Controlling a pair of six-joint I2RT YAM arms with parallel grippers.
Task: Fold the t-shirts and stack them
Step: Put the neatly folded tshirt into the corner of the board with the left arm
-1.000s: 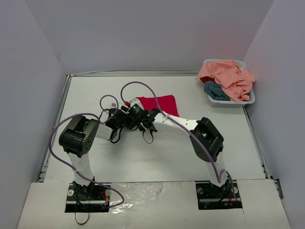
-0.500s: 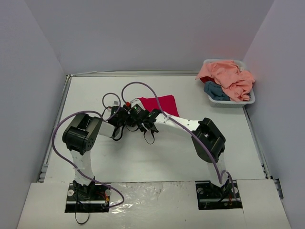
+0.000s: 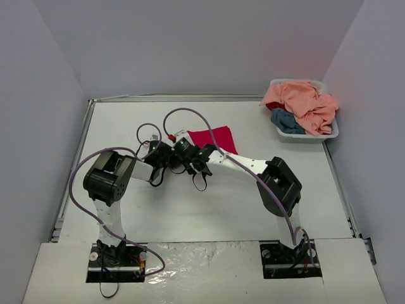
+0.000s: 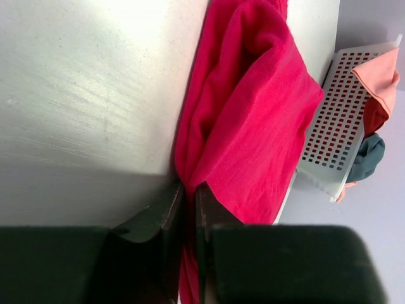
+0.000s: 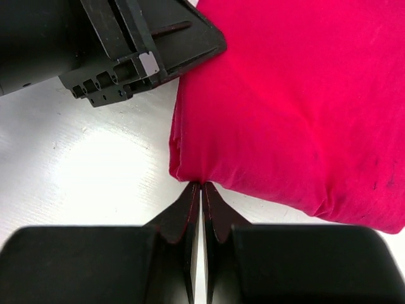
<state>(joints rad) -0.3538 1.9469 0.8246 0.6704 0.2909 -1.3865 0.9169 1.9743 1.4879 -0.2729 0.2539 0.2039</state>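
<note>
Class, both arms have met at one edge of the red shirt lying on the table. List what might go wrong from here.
1. The right gripper is shut with its tips only at the very edge of the red shirt, so the cloth may slip free when lifted.
2. The left gripper pinches a bunched fold, so pulling could drag the layers apart unevenly.
3. Both grippers sit very close together and might bump as they move.

The white desk (image 3: 190, 209) bears a folded red t-shirt (image 3: 214, 137) touching the right tool (image 5: 201, 190), with a basket (image 3: 305, 137) well off to that tool's right.
</note>
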